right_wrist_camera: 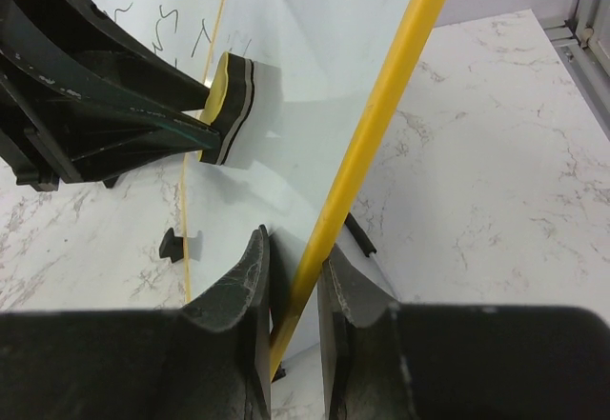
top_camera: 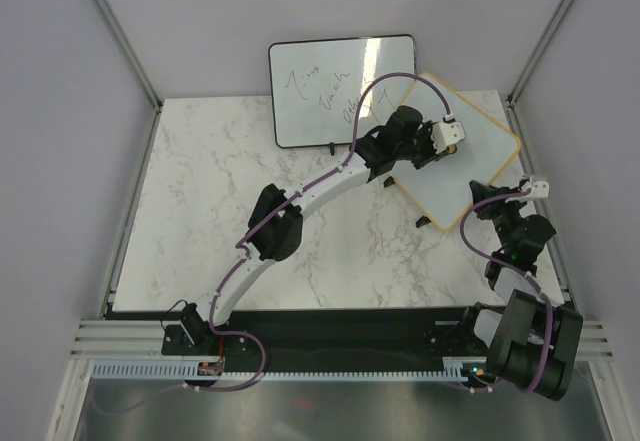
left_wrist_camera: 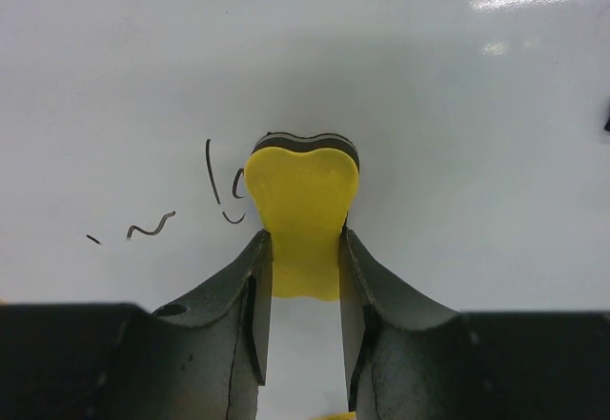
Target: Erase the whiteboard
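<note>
The whiteboard (top_camera: 462,183) with the tan wooden frame lies turned like a diamond at the table's back right. My left gripper (top_camera: 452,137) is shut on a yellow eraser (left_wrist_camera: 303,201) with a dark felt layer, pressed against the white surface (left_wrist_camera: 457,106). A few black pen marks (left_wrist_camera: 151,227) remain just left of the eraser. My right gripper (top_camera: 492,199) is shut on the board's frame edge (right_wrist_camera: 381,115), which runs between its fingers (right_wrist_camera: 250,287). The eraser (right_wrist_camera: 232,108) also shows in the right wrist view.
A black-framed whiteboard (top_camera: 340,86) with handwriting stands at the back edge of the marble table (top_camera: 200,211), just left of the tan one. Metal posts (top_camera: 115,31) rise at both back corners. A black rail (top_camera: 330,336) runs along the near edge.
</note>
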You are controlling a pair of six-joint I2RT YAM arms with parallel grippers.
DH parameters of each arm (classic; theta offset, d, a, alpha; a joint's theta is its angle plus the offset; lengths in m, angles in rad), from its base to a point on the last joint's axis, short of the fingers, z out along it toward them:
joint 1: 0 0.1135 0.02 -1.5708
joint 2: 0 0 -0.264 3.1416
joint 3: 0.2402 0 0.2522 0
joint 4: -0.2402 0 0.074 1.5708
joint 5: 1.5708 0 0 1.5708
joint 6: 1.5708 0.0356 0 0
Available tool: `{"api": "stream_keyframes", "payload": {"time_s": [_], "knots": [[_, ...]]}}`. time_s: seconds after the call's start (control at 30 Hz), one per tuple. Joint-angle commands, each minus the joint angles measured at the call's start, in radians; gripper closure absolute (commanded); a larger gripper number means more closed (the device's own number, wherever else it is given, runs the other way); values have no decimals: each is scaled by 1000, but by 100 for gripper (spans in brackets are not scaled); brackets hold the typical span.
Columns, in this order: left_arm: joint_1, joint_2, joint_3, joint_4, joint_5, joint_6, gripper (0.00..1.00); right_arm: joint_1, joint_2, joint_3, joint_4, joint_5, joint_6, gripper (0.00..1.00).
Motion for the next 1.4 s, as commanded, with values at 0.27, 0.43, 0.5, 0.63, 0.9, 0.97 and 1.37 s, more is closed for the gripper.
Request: {"api": "stream_keyframes", "payload": {"time_s": [0.27,0.43,0.5,0.63,0.9,0.97,1.37], "knots": [[-29,84,150,224,-58,-95,98,19,-79,4,-77,85,-264,100],[-29,99,129,272,-50,12,98,48,-79,19,-117,84,-283,100],[-12,114,130,279,-89,37,98,49,-88,19,-131,88,-309,100],[23,144,115,284,-130,116,98,54,-98,15,-139,102,-320,100],[43,155,77,287,-173,167,98,62,-94,24,-157,114,-336,100],[45,133,42,285,-143,164,98,62,-96,22,-157,116,-337,100],[105,208,129,270,-161,187,98,78,-111,19,-173,130,-350,100]]}}
